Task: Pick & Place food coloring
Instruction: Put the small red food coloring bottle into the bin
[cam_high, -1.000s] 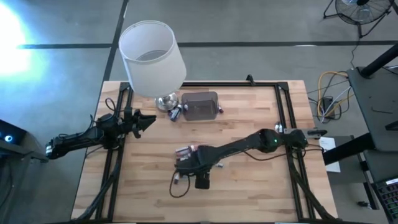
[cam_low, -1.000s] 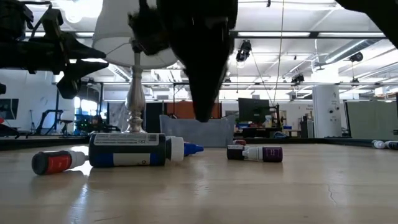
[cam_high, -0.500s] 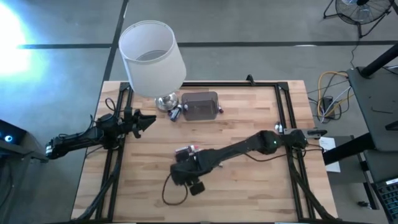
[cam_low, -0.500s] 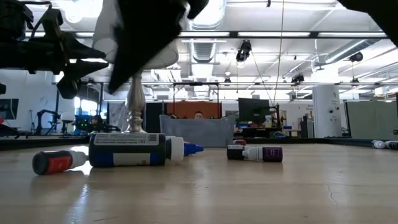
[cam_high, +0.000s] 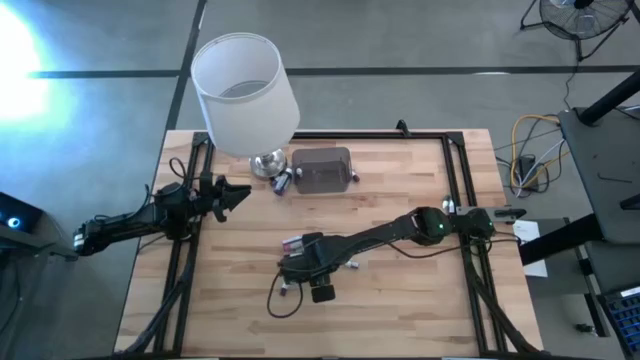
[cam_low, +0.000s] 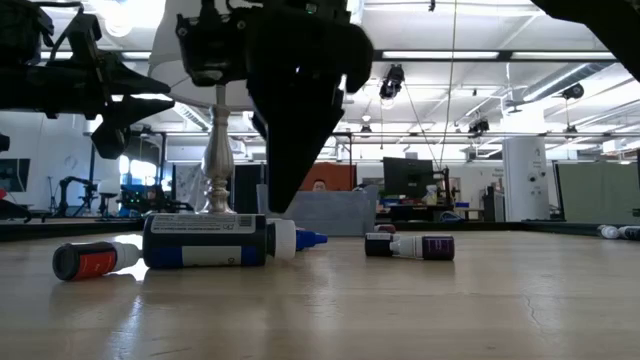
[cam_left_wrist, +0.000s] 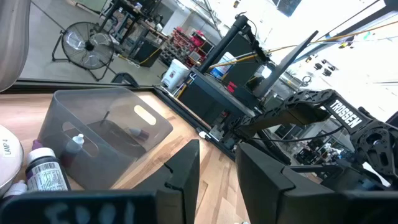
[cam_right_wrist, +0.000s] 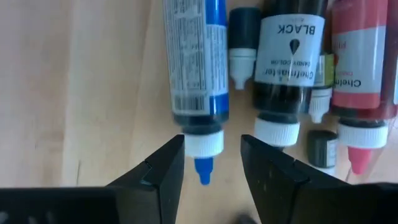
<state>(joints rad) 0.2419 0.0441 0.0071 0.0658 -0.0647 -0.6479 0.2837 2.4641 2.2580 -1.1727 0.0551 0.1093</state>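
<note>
Wooden table (cam_high: 400, 300), right tool (cam_right_wrist: 211, 163) open over food coloring (cam_right_wrist: 194, 68)

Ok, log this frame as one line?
right gripper: open, over blue bottle | black bottle, red bottle alongside | left gripper: open, idle at table edge

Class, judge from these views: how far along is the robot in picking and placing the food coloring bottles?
Done: at least one small bottle seems to lie inside the grey box.
In hand: the right hand hangs open over the blue bottle, gripping nothing.
Left: that one, plus the black bottle and red bottle beside it.
The left hand waits open near the table's left edge.
</note>
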